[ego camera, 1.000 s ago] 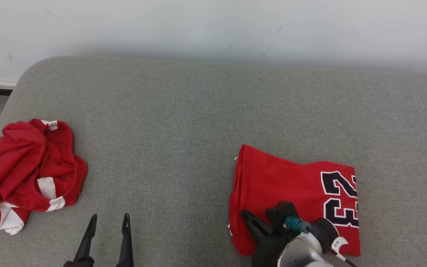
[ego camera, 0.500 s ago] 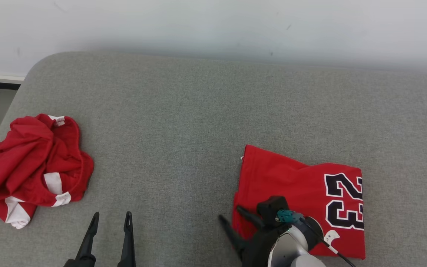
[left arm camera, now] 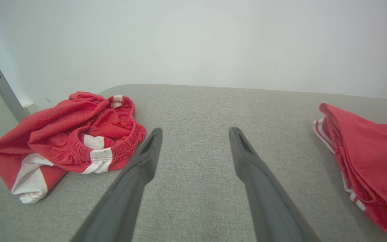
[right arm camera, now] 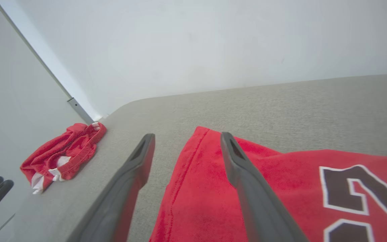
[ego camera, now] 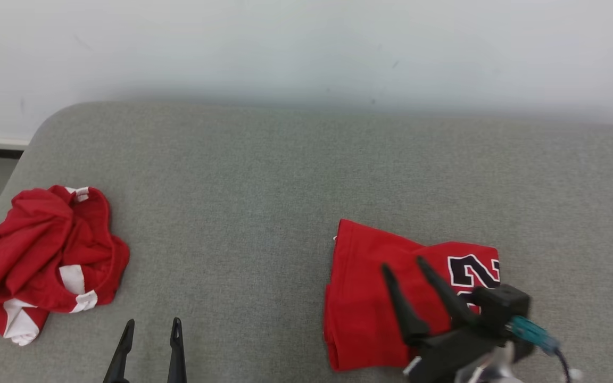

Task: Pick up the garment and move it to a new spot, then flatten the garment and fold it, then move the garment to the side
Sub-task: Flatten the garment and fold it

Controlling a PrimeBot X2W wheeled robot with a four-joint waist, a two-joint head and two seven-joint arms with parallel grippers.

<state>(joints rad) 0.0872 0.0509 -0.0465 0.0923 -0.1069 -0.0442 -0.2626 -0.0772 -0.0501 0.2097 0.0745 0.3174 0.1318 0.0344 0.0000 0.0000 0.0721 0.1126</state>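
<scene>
Letting go, the right gripper [ego camera: 401,263] had lifted from the near-left corner of the jersey [ego camera: 359,298] to hang over its middle, jaws wide and empty; the folded jersey lay flat on the cushion [ego camera: 264,186]. Crumpled shorts [ego camera: 40,255] lay well left of the jersey, and the left gripper [ego camera: 153,321], jaws also wide, was likely the nearer arm for them.

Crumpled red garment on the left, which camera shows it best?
The left wrist view: the crumpled red garment lies close and sharp, elastic band and white panels clear. The head view shows it whole but smaller; the right wrist view shows it small and distant.
</scene>
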